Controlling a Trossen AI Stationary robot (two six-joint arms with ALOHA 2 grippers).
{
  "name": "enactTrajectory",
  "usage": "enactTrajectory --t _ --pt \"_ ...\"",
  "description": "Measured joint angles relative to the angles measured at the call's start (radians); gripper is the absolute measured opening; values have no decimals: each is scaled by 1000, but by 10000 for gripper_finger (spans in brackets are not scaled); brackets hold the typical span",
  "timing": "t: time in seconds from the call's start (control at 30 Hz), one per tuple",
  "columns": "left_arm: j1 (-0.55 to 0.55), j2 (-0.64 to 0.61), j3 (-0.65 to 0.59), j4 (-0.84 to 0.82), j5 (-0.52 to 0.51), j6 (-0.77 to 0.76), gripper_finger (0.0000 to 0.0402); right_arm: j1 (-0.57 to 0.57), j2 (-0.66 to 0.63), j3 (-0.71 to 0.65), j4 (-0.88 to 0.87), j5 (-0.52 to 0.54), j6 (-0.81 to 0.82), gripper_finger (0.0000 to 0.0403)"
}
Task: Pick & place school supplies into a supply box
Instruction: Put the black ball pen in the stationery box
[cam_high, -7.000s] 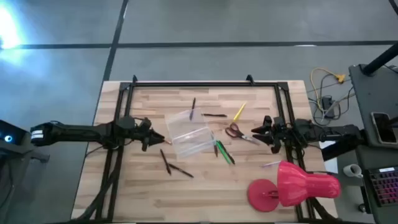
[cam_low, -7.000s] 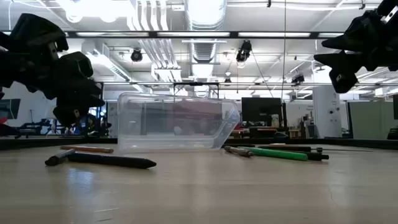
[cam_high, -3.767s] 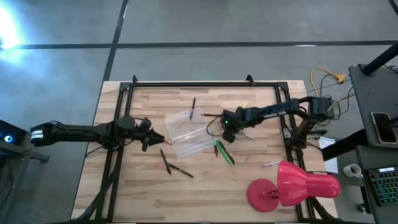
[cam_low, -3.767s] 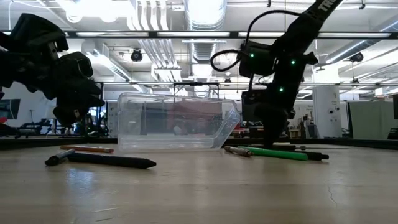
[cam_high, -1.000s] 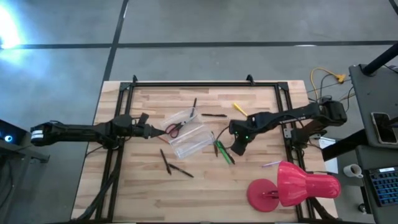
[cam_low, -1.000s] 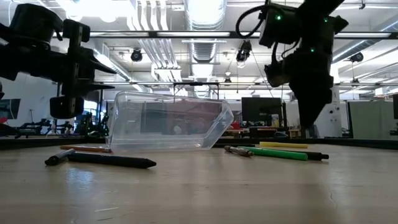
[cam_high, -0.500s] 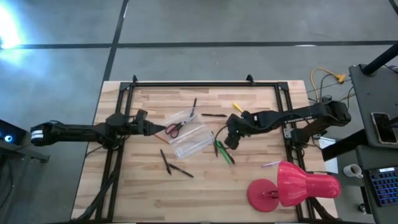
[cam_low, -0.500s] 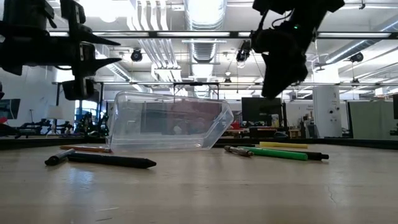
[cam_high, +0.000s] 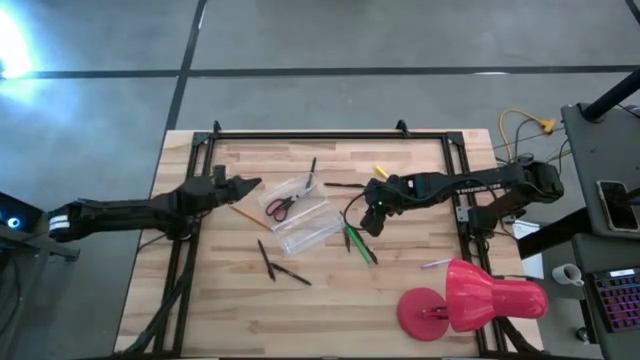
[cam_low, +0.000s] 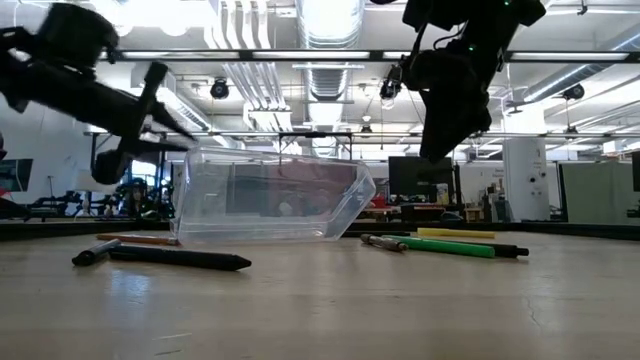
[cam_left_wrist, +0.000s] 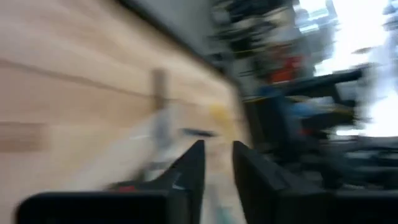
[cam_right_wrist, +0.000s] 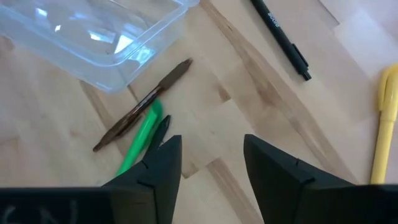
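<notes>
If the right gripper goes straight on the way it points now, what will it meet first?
Probably the green pen beside the thin brown pencil; the open right gripper hangs above them, near the clear box. Depth is unclear.

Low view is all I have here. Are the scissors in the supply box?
Observer: Yes. The high view shows the red-handled scissors lying inside the supply box.
Operator: Is the right gripper holding anything?
Observer: No. Its wrist view shows the right gripper open and empty, close to the green pen.
Operator: Is there anything I can't see from here?
Observer: A pale pink pencil lies on the table near the lamp.
</notes>
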Motion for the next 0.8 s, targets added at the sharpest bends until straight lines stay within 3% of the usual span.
enactTrajectory --t 0.1,0.3,0.43,0.6,0.8 --pt "49 65 117 -193 0 59 10 0 0 0 -1 0 -8 155" --pt "161 298 350 -505 46 183 2 0 0 0 -2 0 -35 142" --pt "232 484 459 -509 169 275 1 0 0 0 -1 0 -58 134" --pt "294 693 586 -517 242 367 0 3 0 0 -3 -2 -60 126" --pt "280 788 735 -579 269 491 0 10 0 -4 -16 -46 -36 120"
